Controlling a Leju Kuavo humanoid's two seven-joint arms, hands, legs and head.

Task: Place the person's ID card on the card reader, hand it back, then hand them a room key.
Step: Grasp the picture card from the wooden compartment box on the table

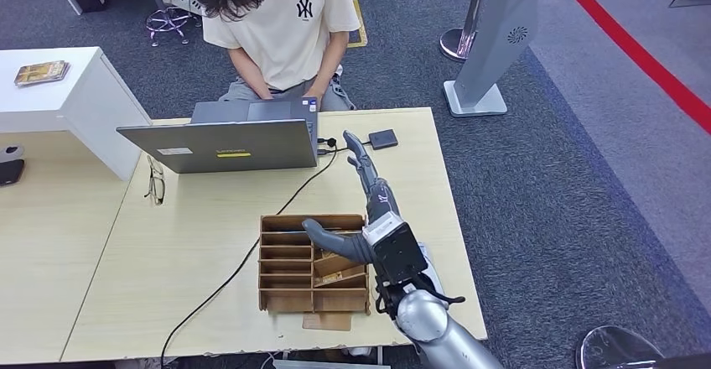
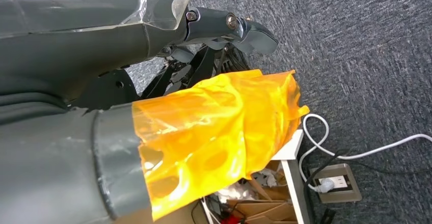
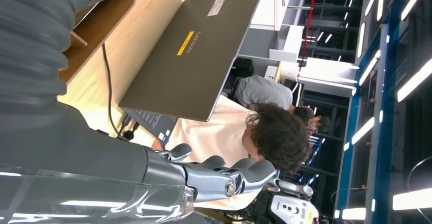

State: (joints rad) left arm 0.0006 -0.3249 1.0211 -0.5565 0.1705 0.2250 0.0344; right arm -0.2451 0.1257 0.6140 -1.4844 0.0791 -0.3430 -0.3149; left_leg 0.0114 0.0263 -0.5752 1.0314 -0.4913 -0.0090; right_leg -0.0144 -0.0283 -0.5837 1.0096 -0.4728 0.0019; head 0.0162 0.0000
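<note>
Left hand (image 2: 153,56): seen against carpet floor in the left wrist view; the fingers are stretched out, apart from the thumb, and nothing is held.
Glasses (image 1: 155,183): laid folded on the table (image 1: 201,243), just beside the left corner of the laptop (image 1: 226,142).
Person (image 1: 285,17): seated behind the laptop, head bowed; no card is seen being offered.
ID card: cannot be found in any view, so its place cannot be told.
Wooden organiser (image 1: 289,218): set in front of the laptop, toward its right end; flat cards (image 1: 339,264) are leaned in its right-hand compartments (judged to be the room keys, though no print can be read).
Right hand (image 1: 375,205): held above the table at the right of the laptop, over the organiser's right edge; the fingers are extended toward the person, the thumb is spread, and nothing is gripped.
Card reader (image 1: 383,139): a small dark box, cabled, placed near the right end of the laptop, just beyond the fingertips.
Handling: a card is judged light, thin, stiff and slippery; it is best pinched by a short edge between thumb and finger, so that the flat face can be laid on the reader.
Stage: the ID card is judged not yet received.
</note>
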